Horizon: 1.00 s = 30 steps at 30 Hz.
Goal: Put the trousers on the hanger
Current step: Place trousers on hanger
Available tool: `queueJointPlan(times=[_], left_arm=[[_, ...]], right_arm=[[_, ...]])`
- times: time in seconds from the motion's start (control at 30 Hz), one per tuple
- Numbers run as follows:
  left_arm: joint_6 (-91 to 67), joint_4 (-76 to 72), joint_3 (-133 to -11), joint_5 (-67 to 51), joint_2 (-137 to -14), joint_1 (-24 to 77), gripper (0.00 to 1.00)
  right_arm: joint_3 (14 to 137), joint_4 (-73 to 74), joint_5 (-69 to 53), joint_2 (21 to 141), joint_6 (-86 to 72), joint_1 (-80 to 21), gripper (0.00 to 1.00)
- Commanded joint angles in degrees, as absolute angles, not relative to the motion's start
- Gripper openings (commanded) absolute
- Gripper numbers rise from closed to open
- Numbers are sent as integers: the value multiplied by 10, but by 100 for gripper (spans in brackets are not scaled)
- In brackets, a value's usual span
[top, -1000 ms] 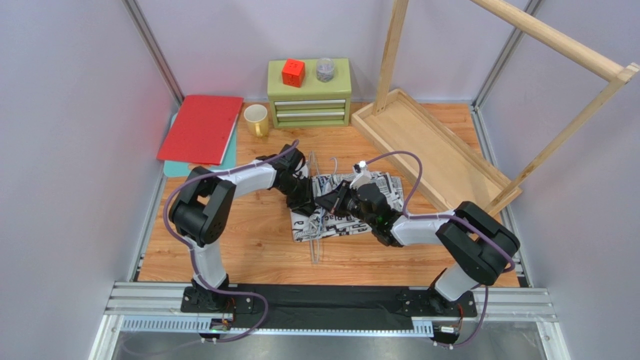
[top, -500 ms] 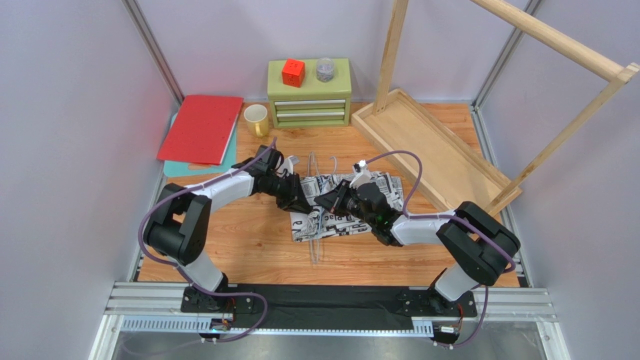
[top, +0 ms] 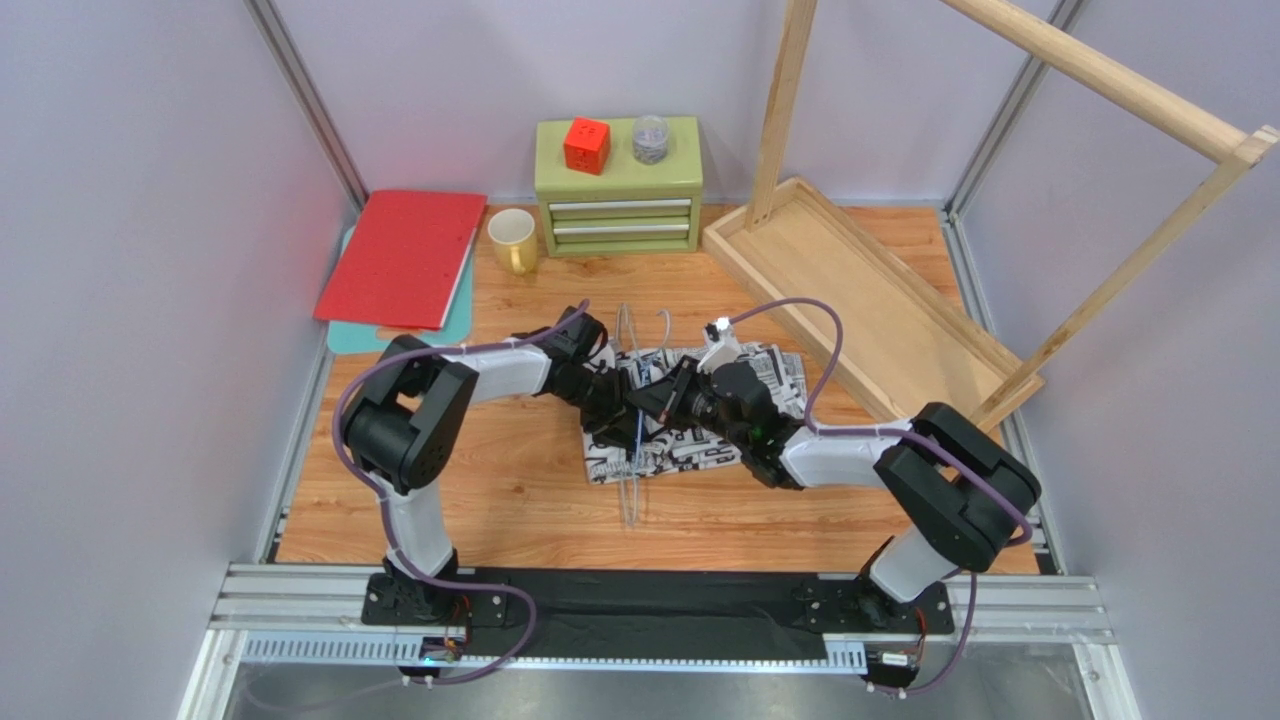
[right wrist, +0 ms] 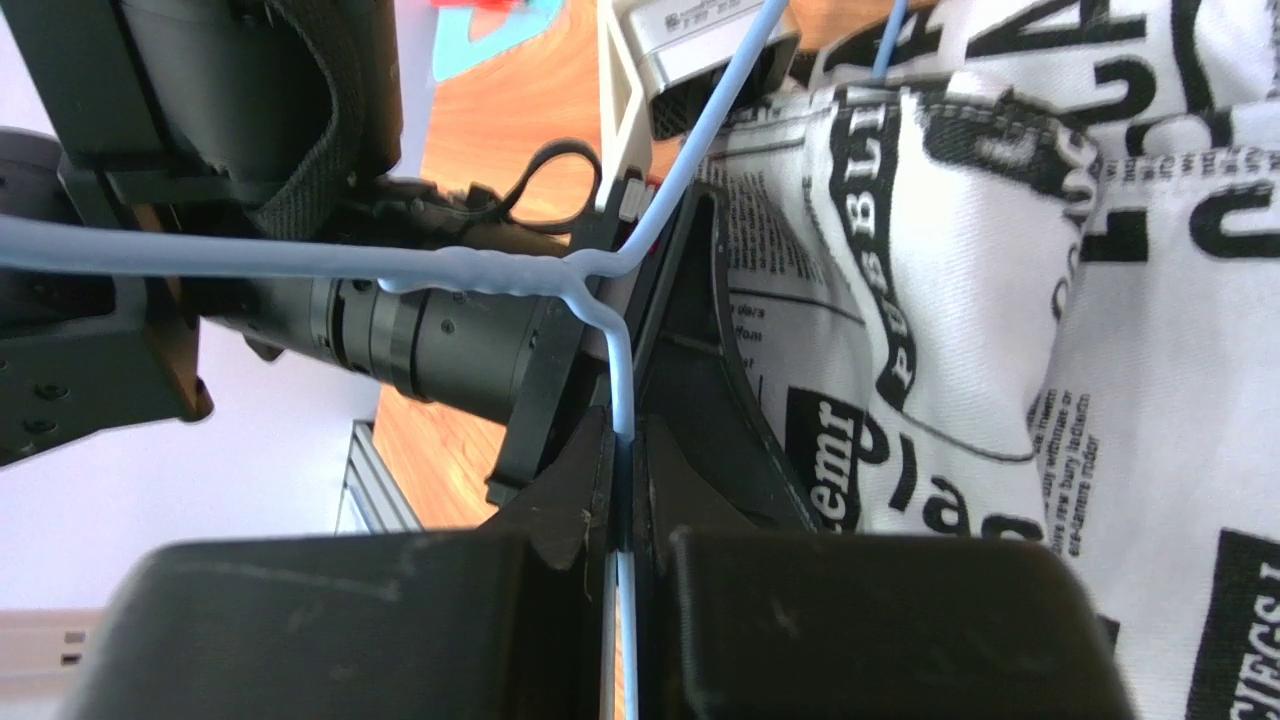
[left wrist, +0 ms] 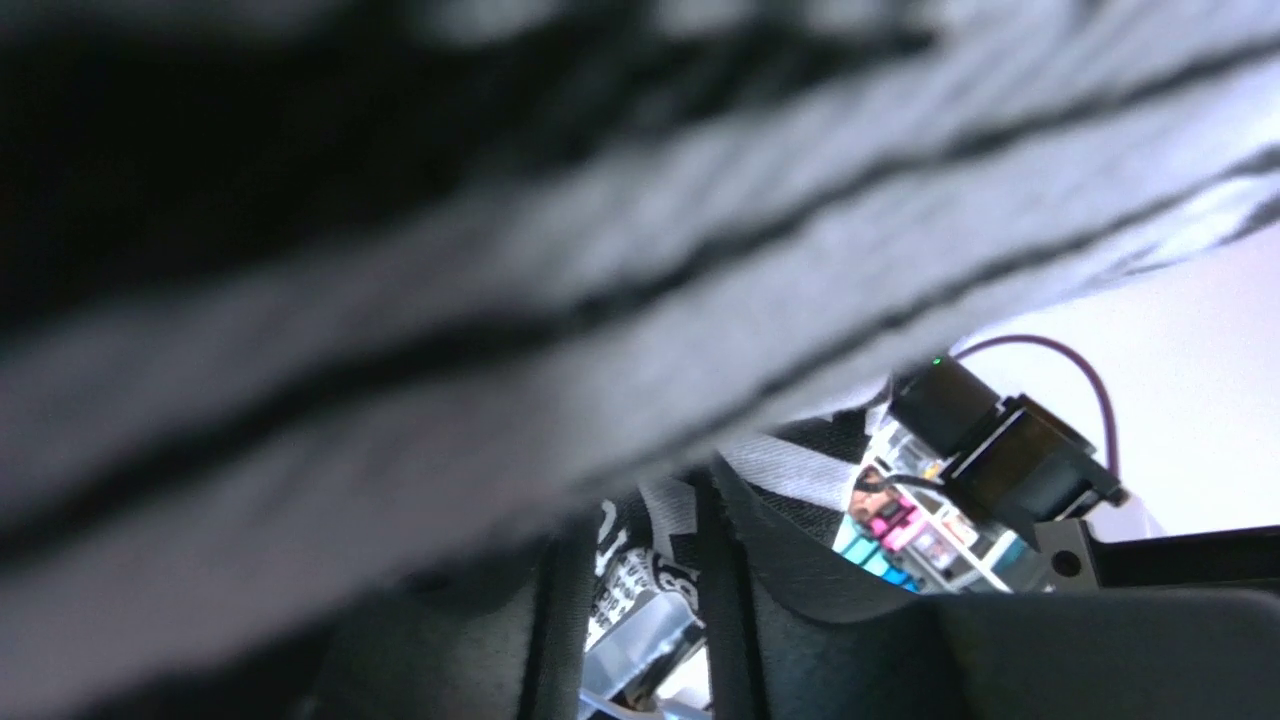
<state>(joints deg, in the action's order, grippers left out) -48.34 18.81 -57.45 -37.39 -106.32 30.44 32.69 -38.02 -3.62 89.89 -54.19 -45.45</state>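
Observation:
The trousers (top: 684, 450), white with black newsprint, lie folded on the wooden table at mid-centre. The hanger (top: 633, 488), a thin pale blue wire, runs along their left edge, its end sticking out toward me. My right gripper (top: 661, 398) is shut on the hanger wire (right wrist: 621, 450), with the trousers (right wrist: 977, 300) just to its right. My left gripper (top: 628, 413) is tucked in at the cloth's left edge. In the left wrist view blurred cloth (left wrist: 601, 270) covers most of the picture. The left fingers (left wrist: 556, 630) stand slightly apart, with printed cloth seen through the gap.
A big wooden rack frame (top: 1112, 90) rises from its tray-like base (top: 872, 300) at the back right. Behind stand a green drawer chest (top: 619, 188) with a red cube (top: 586, 144) and a jar (top: 649, 138), a yellow mug (top: 513, 237), and a red folder (top: 403, 255).
The left arm swung out to the left, then came back in against the trousers' left edge. The right arm stayed put, gripping the hanger.

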Motion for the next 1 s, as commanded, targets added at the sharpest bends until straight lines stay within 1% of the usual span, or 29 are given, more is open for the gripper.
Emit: queueJointPlan(times=[0.0, 0.03, 0.07, 0.1, 0.13, 0.17, 0.2, 0.23, 0.3, 0.33, 0.37, 0.43, 0.53, 0.6, 0.63, 0.67, 0.73, 0.77, 0.8, 0.83, 0.87, 0.9, 0.93, 0.97], left_arm=[[-453, 235, -575, -335, -1009, 288, 45], [-440, 243, -560, -346, -954, 280, 47], [-426, 256, -555, -345, -927, 270, 59], [-391, 311, -554, -338, -899, 248, 69], [-371, 344, -556, -302, -855, 237, 81], [-353, 368, -554, -290, -833, 225, 88], [-326, 372, -543, -305, -812, 194, 89], [-317, 372, -526, -303, -774, 180, 89], [-294, 351, -513, -302, -742, 159, 91], [-281, 343, -504, -299, -715, 156, 93], [-281, 335, -499, -296, -702, 150, 98], [-296, 300, -476, -319, -679, 132, 99], [-296, 295, -474, -323, -669, 113, 99], [-297, 297, -469, -335, -664, 91, 100], [-295, 297, -467, -346, -657, 83, 99], [-294, 297, -464, -350, -651, 74, 100], [-291, 298, -454, -345, -633, 46, 100], [-294, 285, -447, -348, -627, 22, 100], [-301, 269, -438, -386, -621, 8, 100], [-305, 259, -423, -399, -617, 4, 100], [-308, 253, -420, -403, -619, -23, 100], [-313, 252, -418, -408, -621, -30, 100], [-315, 250, -414, -415, -627, -37, 100], [-319, 231, -410, -424, -631, -47, 99]], right_arm=[[371, -346, -34, 889, -535, -456, 0], [375, -330, -33, 886, -531, -456, 0], [380, -320, -32, 885, -521, -455, 0], [389, -312, -31, 887, -516, -456, 0], [395, -298, -35, 889, -509, -456, 0], [400, -293, -37, 893, -498, -456, 0], [409, -289, -43, 901, -486, -458, 0], [414, -280, -43, 904, -476, -459, 0], [429, -268, -51, 911, -446, -463, 0], [445, -252, -52, 912, -439, -466, 1], [454, -247, -51, 914, -431, -468, 0], [465, -239, -45, 919, -417, -475, 0], [498, -206, -26, 937, -397, -493, 11], [525, -185, -2, 945, -389, -512, 15], [536, -165, -1, 952, -388, -518, 20], [545, -160, -1, 962, -388, -523, 26], [569, -150, -1, 974, -390, -537, 36], [579, -145, -1, 987, -390, -542, 48], [593, -141, -2, 992, -390, -547, 52], [598, -139, -3, 998, -392, -547, 54], [601, -139, -3, 1002, -397, -547, 62], [607, -139, -6, 1006, -395, -546, 67], [611, -132, -10, 1006, -389, -545, 71], [613, -127, -13, 1005, -380, -540, 72]])
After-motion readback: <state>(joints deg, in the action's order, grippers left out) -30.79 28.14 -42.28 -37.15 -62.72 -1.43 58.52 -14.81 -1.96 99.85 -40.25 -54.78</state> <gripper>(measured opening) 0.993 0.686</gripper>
